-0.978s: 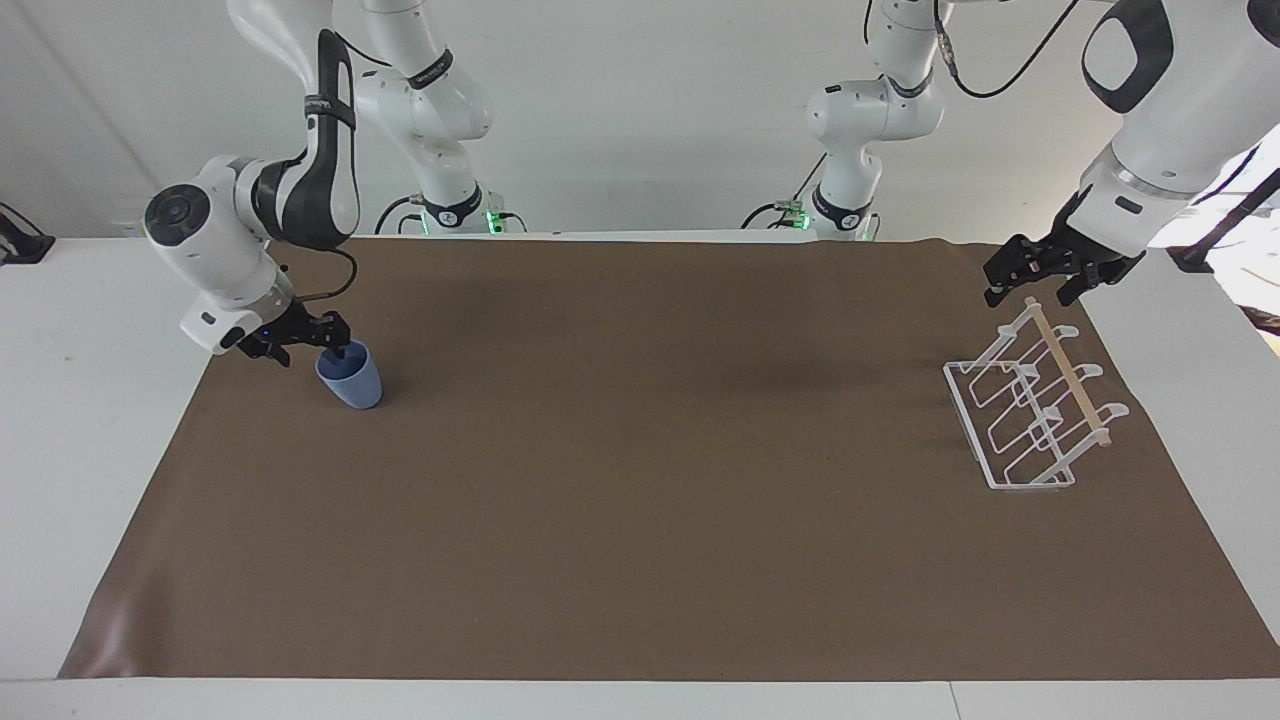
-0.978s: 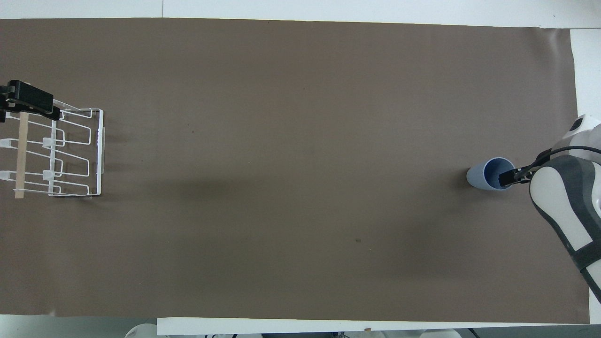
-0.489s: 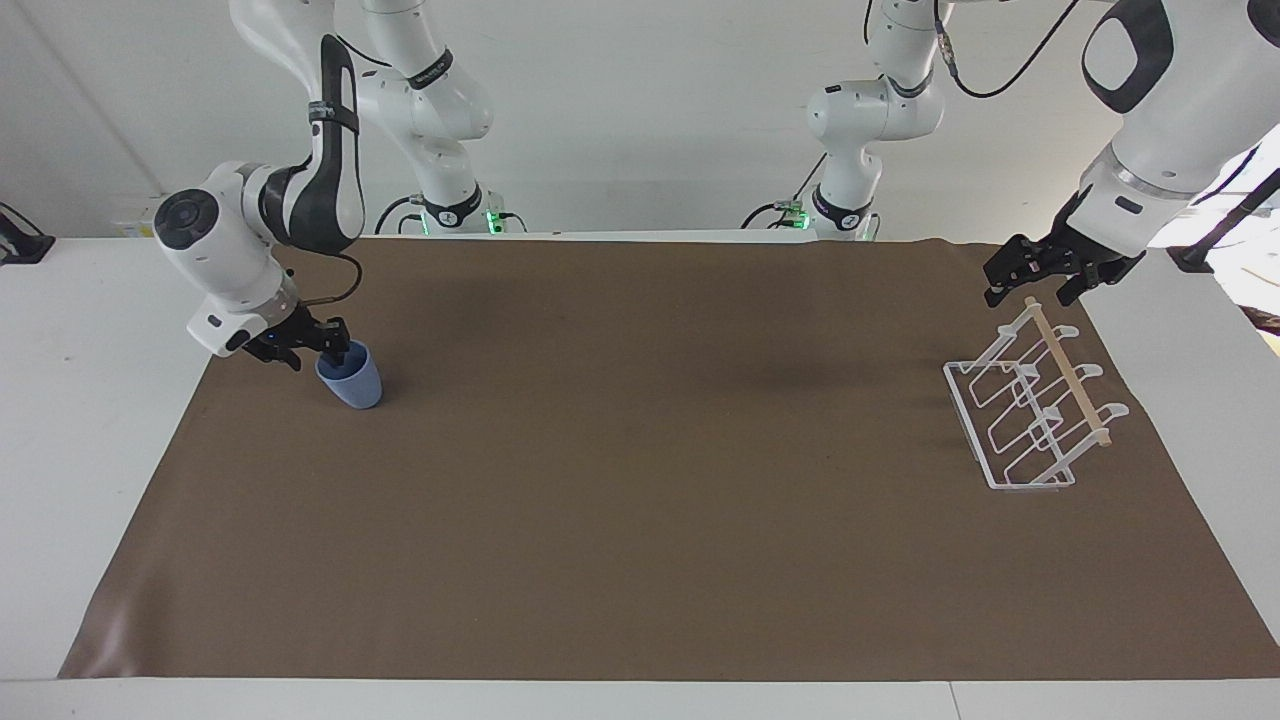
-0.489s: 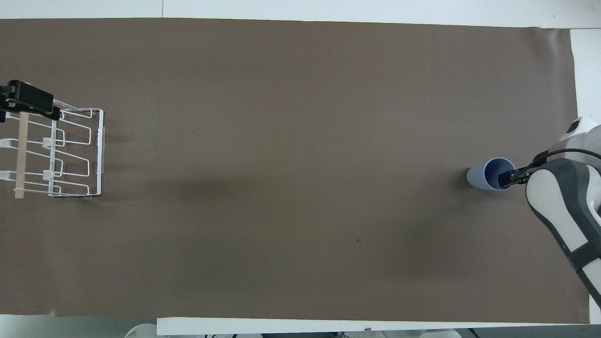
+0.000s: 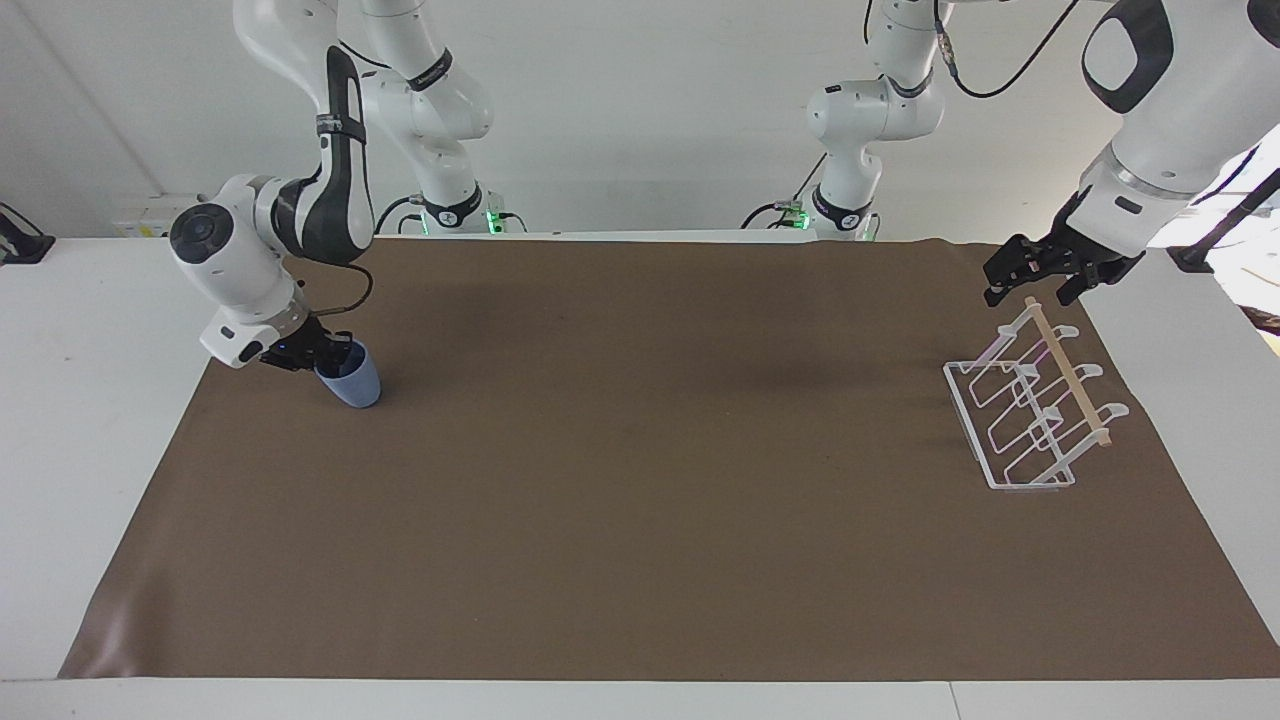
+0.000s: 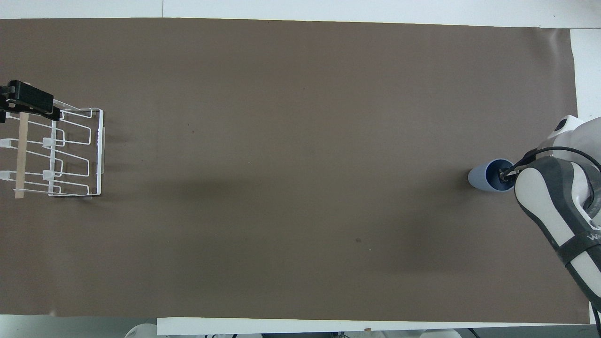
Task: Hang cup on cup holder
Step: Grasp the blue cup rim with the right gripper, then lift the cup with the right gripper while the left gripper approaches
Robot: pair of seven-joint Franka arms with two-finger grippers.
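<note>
The light-blue cup [image 5: 354,386] stands on the brown mat at the right arm's end of the table; it also shows in the overhead view [image 6: 478,178]. My right gripper [image 5: 322,356] is shut on the cup's rim, one finger inside it [image 6: 505,175]. The white wire cup holder [image 5: 1068,375] with its wooden rod stands at the left arm's end [image 6: 100,150]. My left gripper [image 5: 1028,292] hangs open just over the rod's end nearest the robots and holds nothing; it also shows in the overhead view [image 6: 23,107].
A brown mat [image 5: 640,450] covers most of the white table. Between the cup and the holder lies a wide bare stretch of mat.
The right arm's wrist has swung in toward the cup and its fingers have closed on the rim. The cup has shifted only slightly. The left arm has not moved.
</note>
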